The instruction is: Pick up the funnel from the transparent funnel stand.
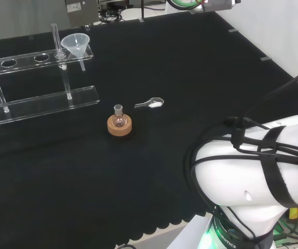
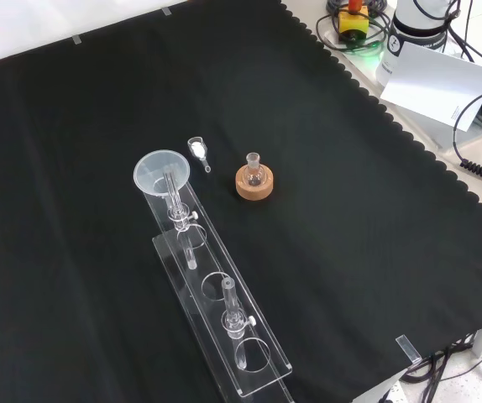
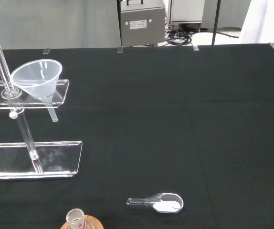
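A clear plastic funnel (image 1: 76,43) sits tilted in the end hole of the transparent funnel stand (image 1: 40,99), its stem hanging below the upper shelf. In the front view the funnel (image 2: 162,173) rests at the stand's (image 2: 224,323) far end. The wrist view has the funnel (image 3: 37,78) on the stand's (image 3: 56,157) upper shelf, some way off from the camera. The arm's white links fill the head view's lower right corner.
A small round flask on a cork ring (image 1: 119,124) stands near the stand's end. A clear scoop with white powder (image 1: 151,104) lies beside it. Both appear in the front view, flask (image 2: 254,178) and scoop (image 2: 198,152), close to the funnel.
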